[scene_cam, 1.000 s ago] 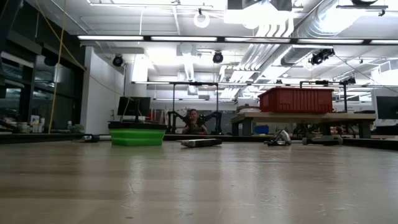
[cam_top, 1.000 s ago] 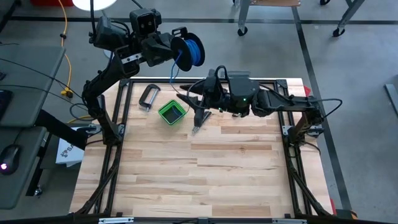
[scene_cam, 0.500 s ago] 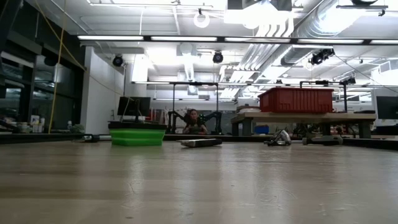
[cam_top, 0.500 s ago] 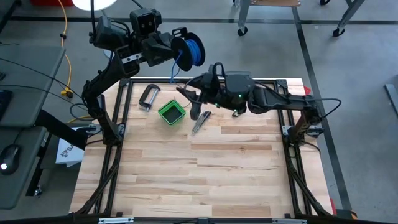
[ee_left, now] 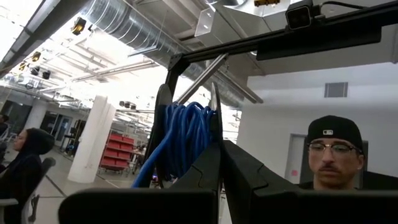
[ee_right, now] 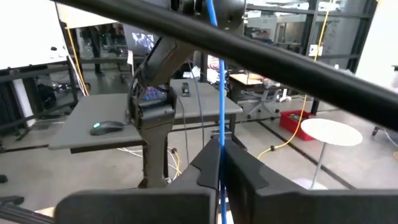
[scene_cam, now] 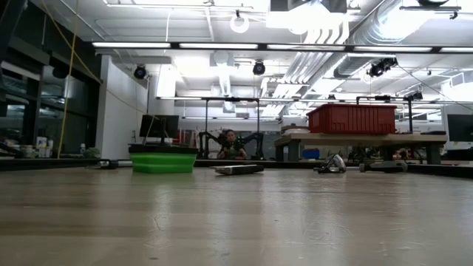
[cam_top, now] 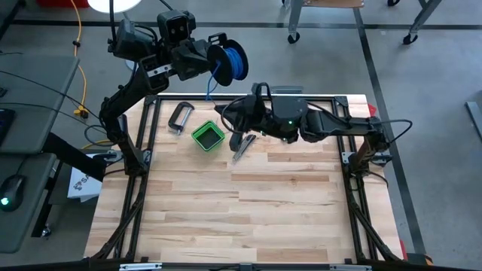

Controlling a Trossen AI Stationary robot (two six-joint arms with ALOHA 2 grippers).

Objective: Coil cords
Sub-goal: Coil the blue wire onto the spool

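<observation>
The dark spool [cam_top: 228, 60], wound with blue wire [ee_left: 186, 134], hangs in the air above the table's far edge, left of centre, with my left gripper [cam_top: 213, 63] shut on it. A strand of the blue wire [ee_right: 218, 93] runs off the spool down to my right gripper [cam_top: 225, 112], which is shut on it just above the table's far edge, right of the green box [cam_top: 208, 135]. The low view shows neither gripper. My left gripper pinches the spool's dark flange [ee_left: 214, 115] between its two fingers, edge-on, coming tilted upward from the table's left. The spool is lifted clear with its axis level. My right gripper pinches the single strand of wire [ee_right: 219, 140] between its two fingers, coming roughly level from the table's right, across the strand. The strand runs straight up from the fingers to the spool.
A metal clamp [cam_top: 179, 117] lies left of the green box, and a hand tool [cam_top: 241, 147] lies right of it on the wood. Black frame rails [cam_top: 143, 135] border the table. A person shows in the left wrist view. The near half of the table holds nothing.
My right gripper has stayed at the strand hanging from the spool, and has shut on it. The spool has stayed where it was.
</observation>
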